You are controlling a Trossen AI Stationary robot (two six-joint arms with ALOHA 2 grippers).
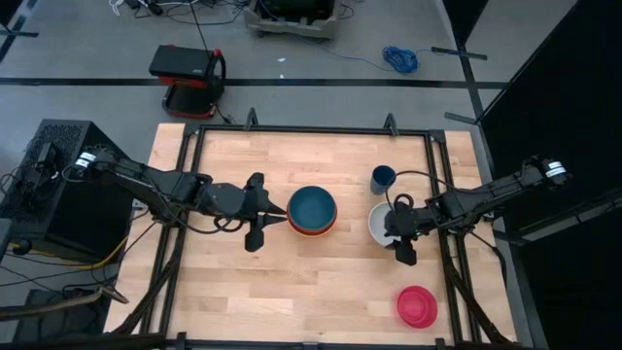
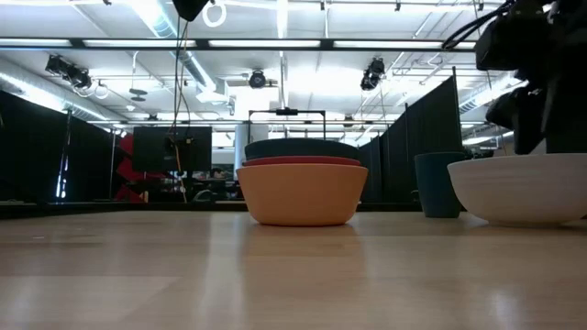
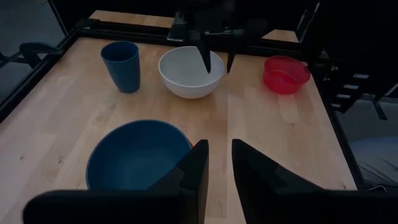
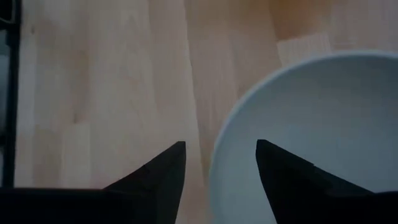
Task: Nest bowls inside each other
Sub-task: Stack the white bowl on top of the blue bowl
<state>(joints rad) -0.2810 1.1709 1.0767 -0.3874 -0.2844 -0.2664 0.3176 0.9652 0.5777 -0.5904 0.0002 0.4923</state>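
**Right pincer astride the white bowl's rim, stack waiting mid-table**

Left gripper (image 1: 275, 212): fingers narrow, nothing between them, hovering just left of the stack. Arm stretched high across the table from the left edge, wrist level, pointing at the bowls.

Stack at centre: teal bowl (image 1: 312, 207) nested in the red-orange bowl (image 2: 300, 161), which sits in the orange bowl (image 2: 302, 194). Three done.

Right of it, the dark blue cup (image 1: 383, 178) stands upright, near the white bowl (image 1: 380, 224) but apart from it.

Right gripper (image 4: 221, 163): jaws open, one finger outside the white bowl's rim, one inside, not yet pinching. Arm reaches in from the right edge, wrist tipped downward over the bowl.

Magenta bowl (image 1: 416, 306) sits alone toward the near right corner.

Risk, as I judge it: a one-wall grip on a light plastic bowl could tilt or slip on lifting. If the jaws close off-centre, the bowl may skid toward the cup and knock it over.
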